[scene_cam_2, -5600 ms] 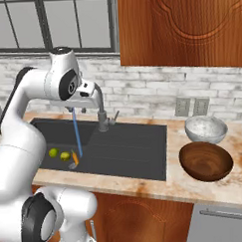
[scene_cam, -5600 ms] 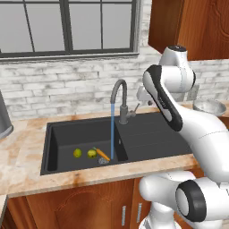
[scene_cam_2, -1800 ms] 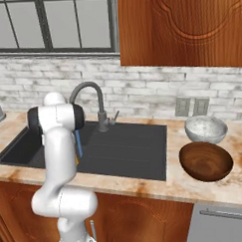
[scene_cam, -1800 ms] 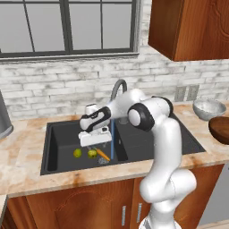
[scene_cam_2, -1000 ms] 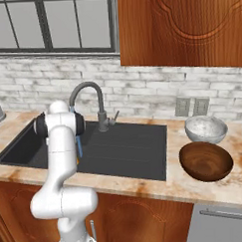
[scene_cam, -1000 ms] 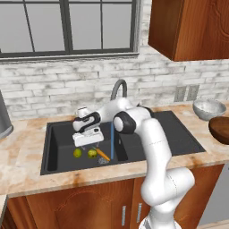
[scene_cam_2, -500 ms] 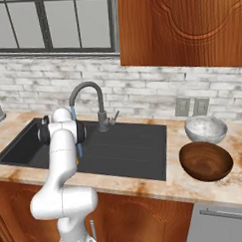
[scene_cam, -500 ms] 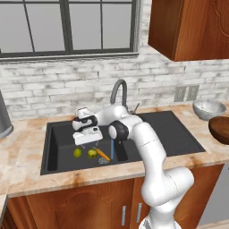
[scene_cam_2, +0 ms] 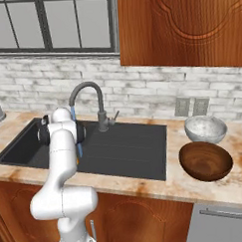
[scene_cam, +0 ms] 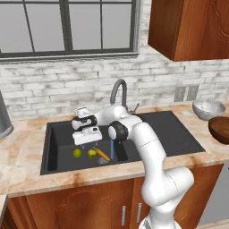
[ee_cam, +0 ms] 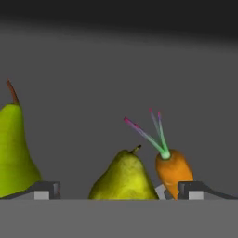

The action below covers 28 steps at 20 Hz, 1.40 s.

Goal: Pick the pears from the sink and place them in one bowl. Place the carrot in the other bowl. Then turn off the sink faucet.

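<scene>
Two yellow-green pears [scene_cam: 77,152] [scene_cam: 92,153] lie on the floor of the black sink [scene_cam: 58,147], with the orange carrot [scene_cam: 103,154] just to their right. My gripper [scene_cam: 88,144] hangs open low in the basin, right above them. In the hand view one pear [ee_cam: 123,179] sits between the two fingertips [ee_cam: 44,190], the carrot [ee_cam: 172,172] lies by the right tip, and the other pear [ee_cam: 11,153] stands outside the left tip. Nothing is held. The grey faucet [scene_cam: 118,89] runs a blue stream [scene_cam: 111,150]. The grey bowl [scene_cam_2: 205,128] and the wooden bowl [scene_cam_2: 205,160] stand on the right counter.
The water stream falls just right of the carrot, close to my hand. The faucet's spout [scene_cam_2: 87,94] arches over the basin and its lever points right. The sink's flat drainboard [scene_cam_2: 129,147] lies between the basin and the bowls. A brick wall and a window stand behind.
The arm swung down from above the counter into the basin. Over the last second the hand has held nearly still above the fruit while the arm's upper links shifted. The jaws stay open.
</scene>
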Motion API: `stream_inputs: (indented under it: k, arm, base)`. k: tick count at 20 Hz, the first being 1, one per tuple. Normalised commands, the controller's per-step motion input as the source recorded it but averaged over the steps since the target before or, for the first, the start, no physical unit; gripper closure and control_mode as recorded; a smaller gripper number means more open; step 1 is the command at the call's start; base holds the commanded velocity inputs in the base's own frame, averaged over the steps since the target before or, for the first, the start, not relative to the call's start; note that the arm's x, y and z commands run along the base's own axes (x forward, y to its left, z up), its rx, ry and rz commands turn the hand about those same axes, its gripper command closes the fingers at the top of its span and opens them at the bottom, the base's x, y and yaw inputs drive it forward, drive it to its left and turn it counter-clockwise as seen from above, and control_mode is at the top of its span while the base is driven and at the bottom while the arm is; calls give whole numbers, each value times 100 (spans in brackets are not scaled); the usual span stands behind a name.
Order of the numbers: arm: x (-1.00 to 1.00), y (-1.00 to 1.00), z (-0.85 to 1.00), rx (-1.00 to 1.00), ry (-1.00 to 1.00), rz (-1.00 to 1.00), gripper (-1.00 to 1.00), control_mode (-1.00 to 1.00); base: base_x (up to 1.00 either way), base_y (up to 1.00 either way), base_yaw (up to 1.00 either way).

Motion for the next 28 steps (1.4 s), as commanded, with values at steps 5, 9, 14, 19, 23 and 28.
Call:
stream_inputs:
  k: [5,9,14,19,23,28]
  arm:
    - [-20,9,-67,6,12,0,-100,-100]
    - [-55,2,-71,0,17,0,-100,-100]
    - [-16,0,-27,0,5,0,-100,-100]
    - [-44,6,-33,0,11,0,-100,-100]
    - [-41,24,-44,2,17,-1,100,-100]
    - [-8,0,50,6,-1,-4,100,-100]
  base:
    - [0,0,0]
    - [0,0,0]
    - [0,0,0]
    - [0,0,0]
    - [0,0,0]
    - [0,0,0]
